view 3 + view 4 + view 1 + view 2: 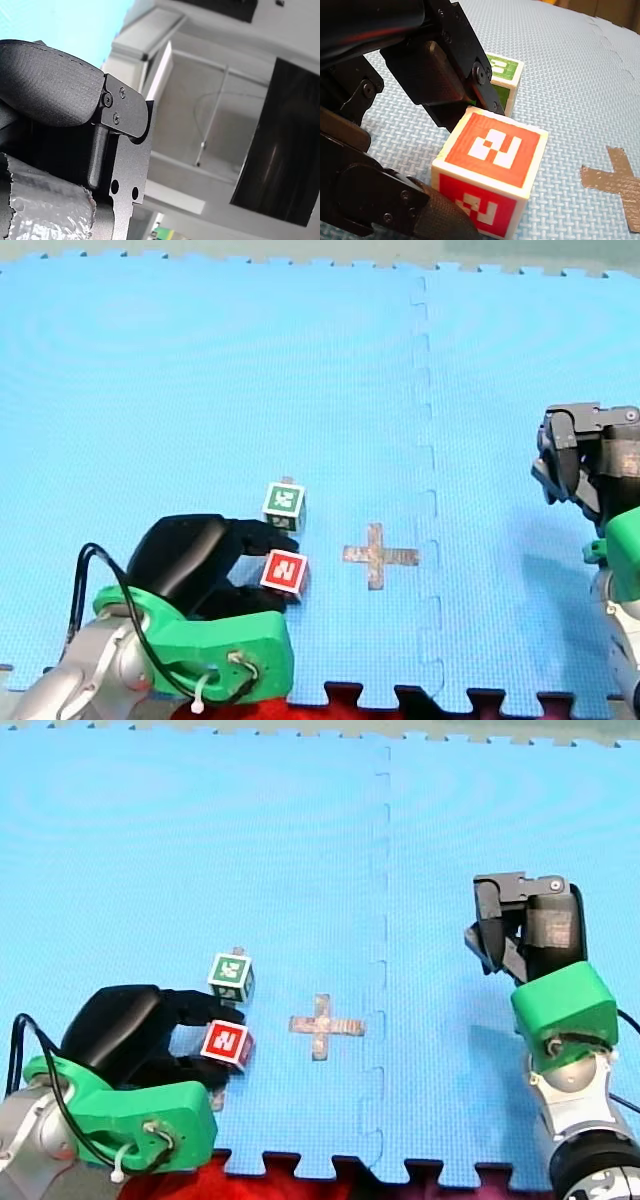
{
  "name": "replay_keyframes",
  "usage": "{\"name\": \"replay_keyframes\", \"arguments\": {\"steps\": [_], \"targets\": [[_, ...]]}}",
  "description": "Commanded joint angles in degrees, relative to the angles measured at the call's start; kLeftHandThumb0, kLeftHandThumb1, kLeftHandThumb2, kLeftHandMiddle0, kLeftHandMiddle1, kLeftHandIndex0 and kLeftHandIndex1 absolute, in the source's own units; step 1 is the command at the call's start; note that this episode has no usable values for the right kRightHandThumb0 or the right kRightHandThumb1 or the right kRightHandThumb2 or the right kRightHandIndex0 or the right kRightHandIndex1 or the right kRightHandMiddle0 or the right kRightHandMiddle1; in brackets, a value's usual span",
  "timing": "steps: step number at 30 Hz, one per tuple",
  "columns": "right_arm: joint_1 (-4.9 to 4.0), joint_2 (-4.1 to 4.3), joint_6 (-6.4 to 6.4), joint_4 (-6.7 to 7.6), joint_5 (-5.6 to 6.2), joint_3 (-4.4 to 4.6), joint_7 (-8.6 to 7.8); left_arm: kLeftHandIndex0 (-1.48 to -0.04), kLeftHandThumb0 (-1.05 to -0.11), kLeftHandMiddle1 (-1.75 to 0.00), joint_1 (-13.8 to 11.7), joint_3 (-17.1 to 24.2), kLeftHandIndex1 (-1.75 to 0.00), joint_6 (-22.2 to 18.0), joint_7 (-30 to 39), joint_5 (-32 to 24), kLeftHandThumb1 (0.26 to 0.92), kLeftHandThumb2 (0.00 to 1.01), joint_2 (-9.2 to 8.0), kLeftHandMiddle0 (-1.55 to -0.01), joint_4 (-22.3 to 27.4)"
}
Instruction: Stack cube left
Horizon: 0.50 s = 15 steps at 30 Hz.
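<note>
A red cube with a white marker sits slightly tilted on the blue mat, near the front left. My left hand is shut on it, one finger at its far upper edge and the thumb at its near side. The second wrist view shows the same red cube pinched between those black fingers. A green cube stands on the mat just behind the red one, close to my upper finger. My right hand hangs above the mat at the far right, holding nothing.
A grey tape cross marks the mat just right of the cubes. The foam mat has a jigsaw seam running front to back, and its toothed front edge lies near me.
</note>
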<state>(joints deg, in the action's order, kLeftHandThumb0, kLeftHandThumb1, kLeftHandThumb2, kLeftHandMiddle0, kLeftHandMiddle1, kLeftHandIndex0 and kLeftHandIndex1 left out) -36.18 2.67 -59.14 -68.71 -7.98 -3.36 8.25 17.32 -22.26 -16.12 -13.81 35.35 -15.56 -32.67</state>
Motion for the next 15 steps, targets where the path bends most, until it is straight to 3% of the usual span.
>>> {"name": "replay_keyframes", "arguments": {"steps": [1, 15], "targets": [[-0.25, 0.26, -0.06, -0.06, 0.46, -0.26, -0.22, -1.2, -0.347, -1.75, 0.0, 0.0, -0.05, -0.2, -0.1, -0.1, 0.8, 0.02, 0.15, -0.84, -1.1], [0.04, -0.08, -0.29, -0.21, 0.25, -0.21, -0.15, -1.24, -0.367, -1.75, 0.7, -0.1, -0.04, -3.1, -1.5, 0.3, 0.799, 0.01, -0.41, -0.85, -2.0]]}}
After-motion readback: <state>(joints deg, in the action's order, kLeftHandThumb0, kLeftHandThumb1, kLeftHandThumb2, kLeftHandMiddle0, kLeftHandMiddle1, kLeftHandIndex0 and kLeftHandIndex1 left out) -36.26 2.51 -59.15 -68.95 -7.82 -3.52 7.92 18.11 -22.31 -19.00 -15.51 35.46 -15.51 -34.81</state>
